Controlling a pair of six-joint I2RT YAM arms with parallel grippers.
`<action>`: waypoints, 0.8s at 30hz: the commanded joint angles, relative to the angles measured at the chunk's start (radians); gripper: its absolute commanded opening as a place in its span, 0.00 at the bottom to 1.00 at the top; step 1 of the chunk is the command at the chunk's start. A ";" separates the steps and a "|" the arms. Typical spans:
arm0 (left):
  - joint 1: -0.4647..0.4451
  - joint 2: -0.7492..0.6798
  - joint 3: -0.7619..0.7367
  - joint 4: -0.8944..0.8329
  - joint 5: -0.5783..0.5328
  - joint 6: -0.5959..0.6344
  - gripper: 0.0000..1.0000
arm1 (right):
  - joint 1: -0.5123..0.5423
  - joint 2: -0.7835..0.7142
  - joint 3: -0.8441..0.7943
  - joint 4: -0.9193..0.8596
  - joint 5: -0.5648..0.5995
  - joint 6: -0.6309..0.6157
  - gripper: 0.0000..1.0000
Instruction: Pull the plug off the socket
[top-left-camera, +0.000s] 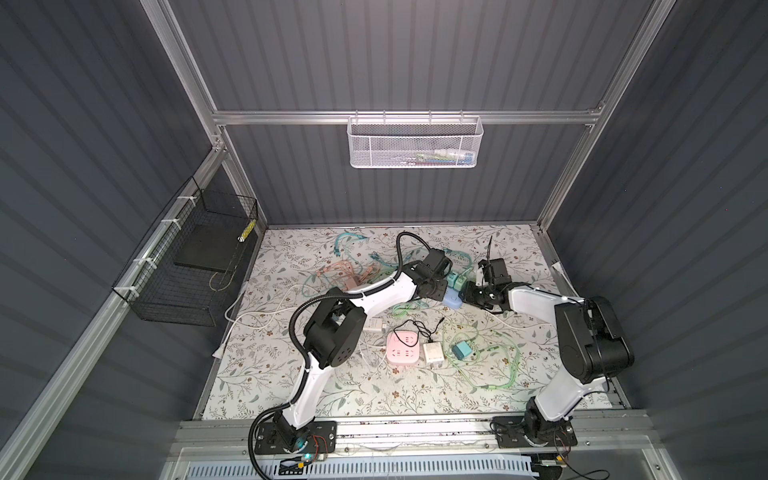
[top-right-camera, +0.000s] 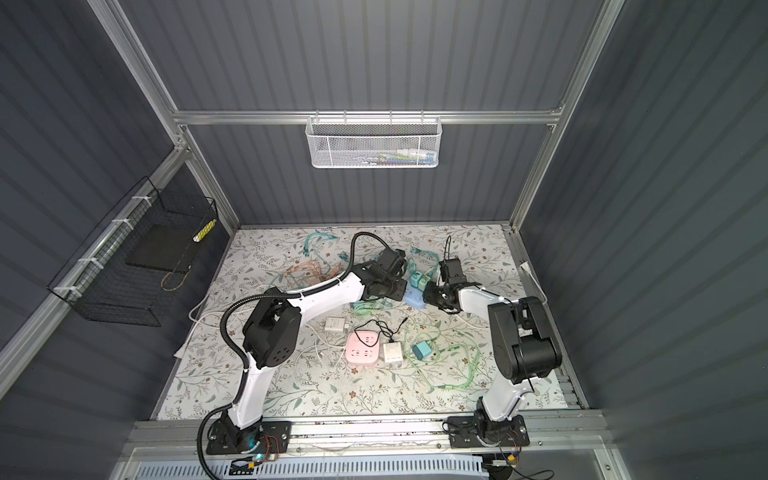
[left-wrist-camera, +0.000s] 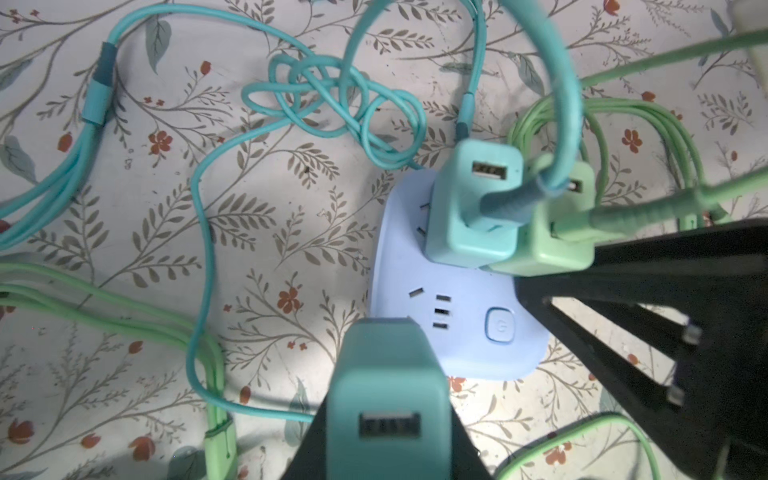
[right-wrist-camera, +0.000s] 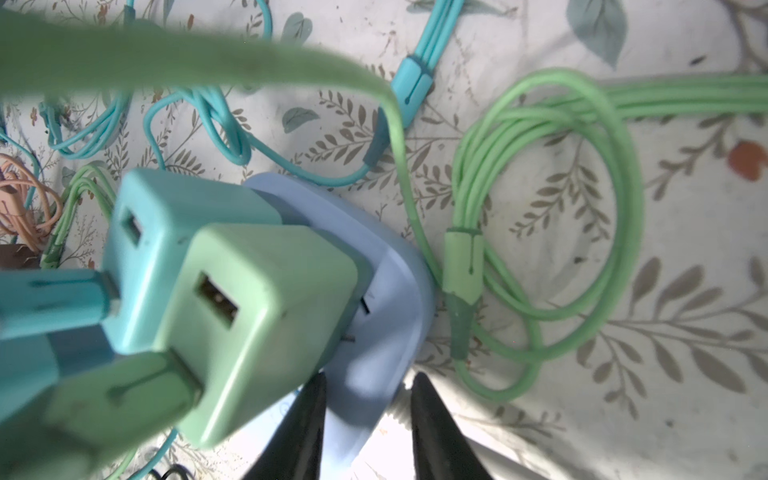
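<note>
Teal plug (left-wrist-camera: 386, 374) hides most of the left end effector (left-wrist-camera: 386, 440).

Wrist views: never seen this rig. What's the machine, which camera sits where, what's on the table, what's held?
Two robot arms stand at a floral table, each ending in a gripper. Both top views look down from overhead; each wrist view comes from a camera on one arm. Scattered cables and a pink socket lie about. The left gripper is shut on a teal charger, clear of the blue socket. A second teal charger and a green charger sit plugged in. The right gripper straddles that socket's edge; whether it clamps is unclear.
</note>
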 joint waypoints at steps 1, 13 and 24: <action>0.013 -0.051 -0.028 0.044 0.031 -0.021 0.00 | 0.002 0.026 -0.036 -0.085 -0.007 0.003 0.38; 0.087 -0.078 -0.089 0.121 0.132 -0.058 0.00 | -0.001 -0.008 -0.041 -0.066 -0.027 0.014 0.41; 0.126 -0.031 -0.076 0.130 0.272 -0.073 0.00 | -0.001 -0.043 -0.049 -0.048 -0.062 0.005 0.43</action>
